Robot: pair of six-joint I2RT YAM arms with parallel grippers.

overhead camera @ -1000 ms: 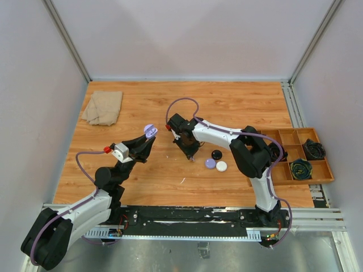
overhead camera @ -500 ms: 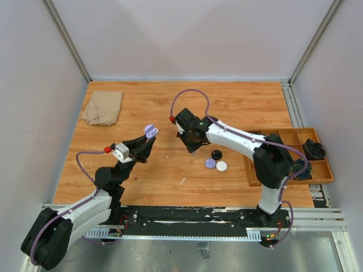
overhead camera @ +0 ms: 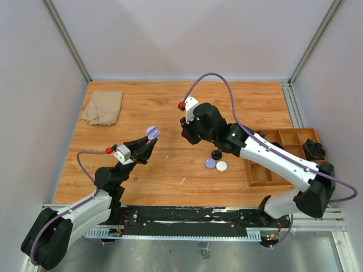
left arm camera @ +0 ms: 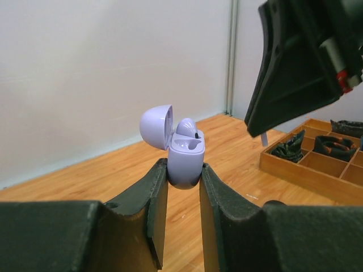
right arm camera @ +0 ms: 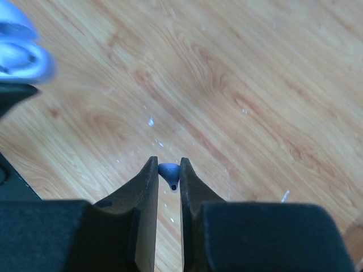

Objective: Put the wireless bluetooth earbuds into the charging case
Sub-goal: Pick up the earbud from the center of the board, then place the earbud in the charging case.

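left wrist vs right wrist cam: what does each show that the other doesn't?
Left wrist only: the left tool gripping the open purple charging case by its base, lid up, one seated earbud inside; the wooden compartment tray at right.
Right wrist only: a clear view of the right tool pinching a loose purple earbud at its fingertips.
Both: the right tool with the loose earbud, the purple charging case (just a blur in the upper left corner of the right wrist view) and the wooden table.
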